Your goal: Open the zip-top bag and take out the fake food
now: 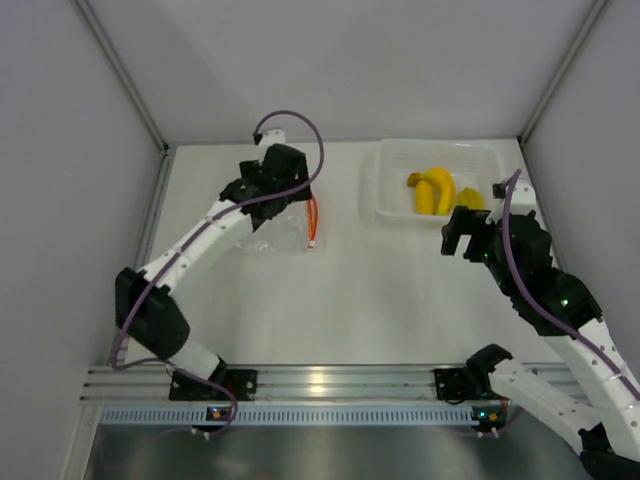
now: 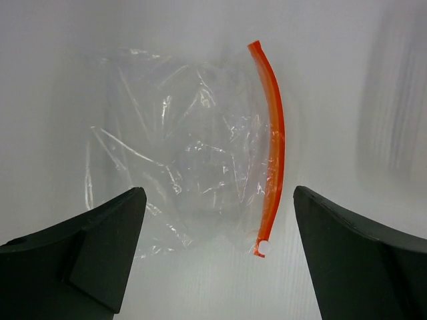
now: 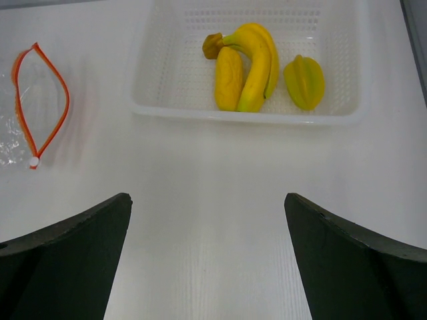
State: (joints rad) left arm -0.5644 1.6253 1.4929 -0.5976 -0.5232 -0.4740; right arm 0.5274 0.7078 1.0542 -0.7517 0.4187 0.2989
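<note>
**Op:** where's the bag?
**Eng:** You've got the bag (image 2: 187, 153) lying flat on the table (image 1: 380, 320), well left of the tray (image 3: 247, 117). Its orange zipper (image 2: 275, 133) runs along the edge facing the tray. From the right wrist the two strips stand apart in a loop, so the mouth's open
**Op:** food?
**Eng:** Three pieces are in the tray. You'll see the banana bunch (image 3: 257, 63) mid-tray, brown stem toward the far wall. The green-yellow ridged fruit (image 3: 304, 81) sits just right of it
**Op:** grippers?
**Eng:** Your left gripper (image 2: 217, 193) is left of the tray, straight above the bag, fingers spread wide and holding nothing. Your right gripper (image 3: 207, 200) is off the tray's near side, toward its right end, fingers spread too, only bare table between them
</note>
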